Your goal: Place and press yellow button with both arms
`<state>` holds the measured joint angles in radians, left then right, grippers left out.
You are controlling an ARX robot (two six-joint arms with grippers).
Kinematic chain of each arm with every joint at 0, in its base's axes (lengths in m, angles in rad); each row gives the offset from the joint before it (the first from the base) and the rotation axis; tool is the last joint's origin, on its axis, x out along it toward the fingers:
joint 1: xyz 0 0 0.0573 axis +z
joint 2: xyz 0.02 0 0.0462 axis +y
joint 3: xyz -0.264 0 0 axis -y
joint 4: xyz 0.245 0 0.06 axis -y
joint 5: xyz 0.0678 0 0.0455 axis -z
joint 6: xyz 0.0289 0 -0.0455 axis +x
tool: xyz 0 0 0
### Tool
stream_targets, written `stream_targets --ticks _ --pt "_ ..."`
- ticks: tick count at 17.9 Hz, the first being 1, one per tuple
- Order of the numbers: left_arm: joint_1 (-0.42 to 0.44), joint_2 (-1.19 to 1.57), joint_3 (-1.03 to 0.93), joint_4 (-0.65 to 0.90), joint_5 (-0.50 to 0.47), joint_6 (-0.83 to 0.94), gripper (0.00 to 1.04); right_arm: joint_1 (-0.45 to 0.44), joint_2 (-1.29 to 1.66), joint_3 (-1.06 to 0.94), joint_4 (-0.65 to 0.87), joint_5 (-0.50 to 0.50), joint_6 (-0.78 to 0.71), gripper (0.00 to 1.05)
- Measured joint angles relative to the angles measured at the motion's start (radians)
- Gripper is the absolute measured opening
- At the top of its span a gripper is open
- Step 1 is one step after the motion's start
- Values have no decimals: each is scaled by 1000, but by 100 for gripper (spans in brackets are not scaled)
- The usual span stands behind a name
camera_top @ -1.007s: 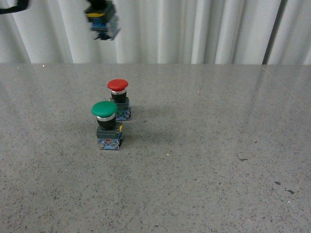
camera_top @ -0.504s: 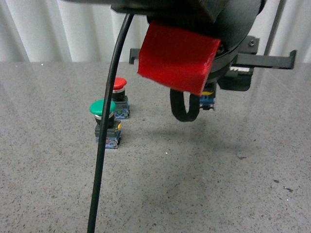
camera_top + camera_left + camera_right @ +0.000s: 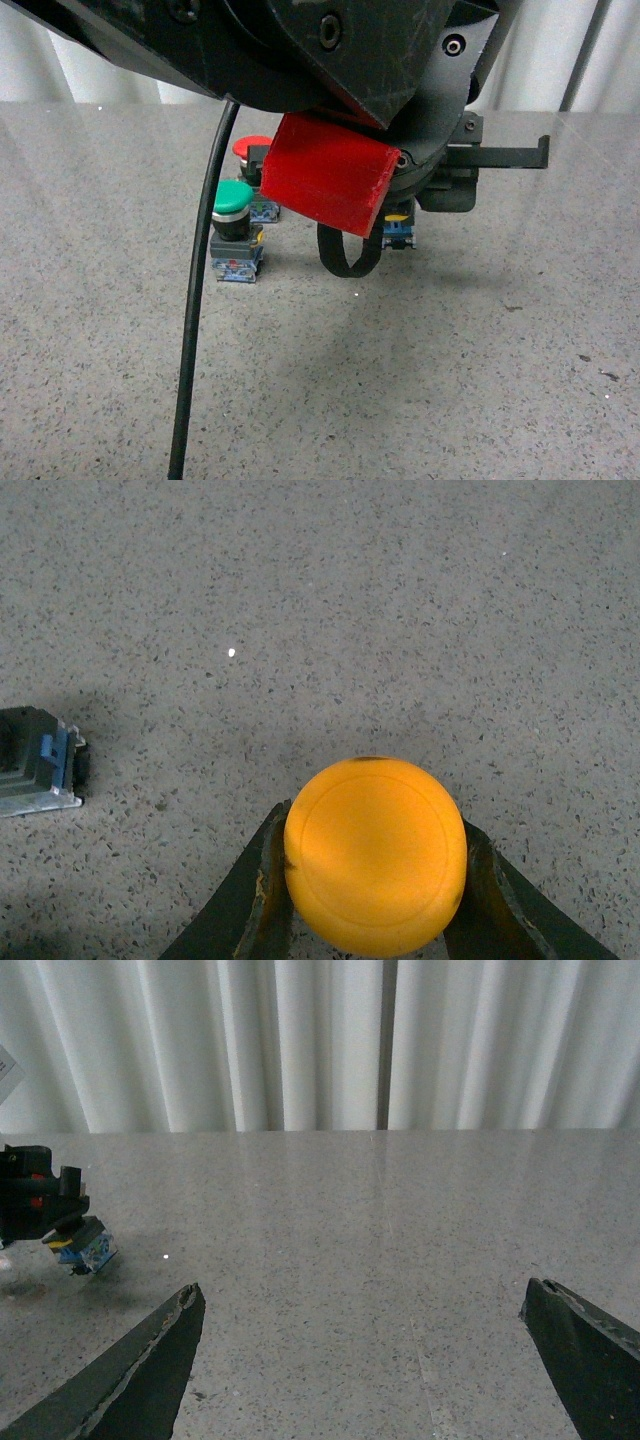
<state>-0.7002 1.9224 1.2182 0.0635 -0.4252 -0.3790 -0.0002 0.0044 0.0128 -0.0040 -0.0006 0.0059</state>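
The yellow button (image 3: 375,855) is held by its round yellow cap between the two fingers (image 3: 262,890) of my left gripper (image 3: 372,825). In the front view only its dark base with blue and yellow bits (image 3: 398,232) shows, under the bulky left arm (image 3: 330,60), close above the table and to the right of the other buttons. The right wrist view shows that base (image 3: 82,1245) tilted at the far left. My right gripper (image 3: 362,1295) is open and empty over bare table.
A green-capped button (image 3: 233,197) and a red-capped button (image 3: 250,147) stand left of the held button. One button's base (image 3: 40,765) shows in the left wrist view. A black cable (image 3: 195,320) hangs in front. White curtains (image 3: 300,1040) stand behind the grey speckled table (image 3: 480,380).
My left arm has swung into the front view. It carried the yellow button from high at the back left down to the right of the green and red buttons.
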Motion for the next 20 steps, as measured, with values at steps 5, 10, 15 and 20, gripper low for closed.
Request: stream_targets --ticks 5,10,15,20 --pt "-17 14 2 -19 15 -22 32 0 0 0 0 0 0 98" --pt "-23 10 2 -18 15 -35 77 0 0 0 0 0 0 98" --pt "15 -131 -3 45 -14 75 98 0 0 0 0 0 0 98" --pt "163 -616 -251 179 -99 358 98 0 0 0 0 0 0 98"
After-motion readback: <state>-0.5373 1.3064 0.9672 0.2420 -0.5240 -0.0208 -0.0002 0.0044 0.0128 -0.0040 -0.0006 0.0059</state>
